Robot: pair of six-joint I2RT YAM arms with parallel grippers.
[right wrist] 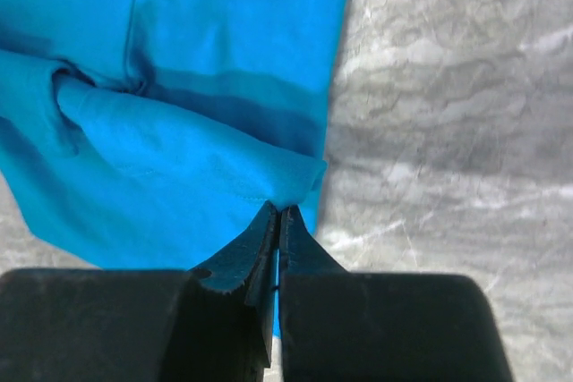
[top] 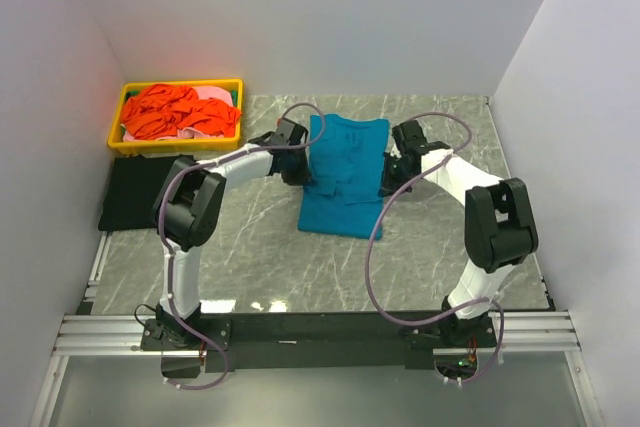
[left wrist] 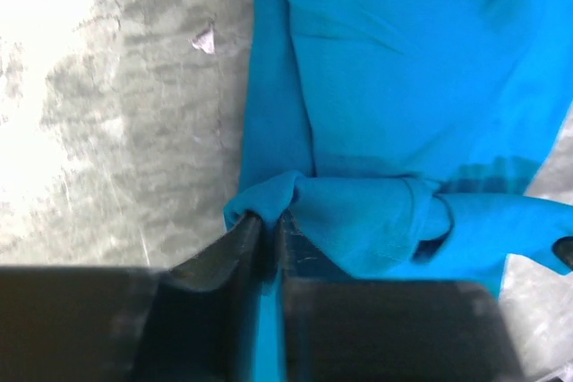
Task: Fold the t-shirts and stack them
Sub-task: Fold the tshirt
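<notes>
A teal-blue t-shirt (top: 342, 172) lies partly folded on the marble table, its sides folded inward, its length still spread out. My left gripper (top: 297, 167) is at its left edge. In the left wrist view its jaws (left wrist: 269, 217) pinch a bunched fold of the teal cloth (left wrist: 412, 69), with only a thin slit between them. My right gripper (top: 392, 175) is at the shirt's right edge, shut on a corner of the teal cloth (right wrist: 197, 60) at its fingertips (right wrist: 279, 210). A black t-shirt (top: 135, 197) lies flat at the left. Orange-red t-shirts (top: 175, 112) and a pink one (top: 210, 95) fill the tray.
The yellow tray (top: 125, 144) stands at the back left against the white wall. White walls close the table on three sides. Bare marble (top: 300, 267) lies between the teal shirt and the arm bases. Purple cables loop from both arms.
</notes>
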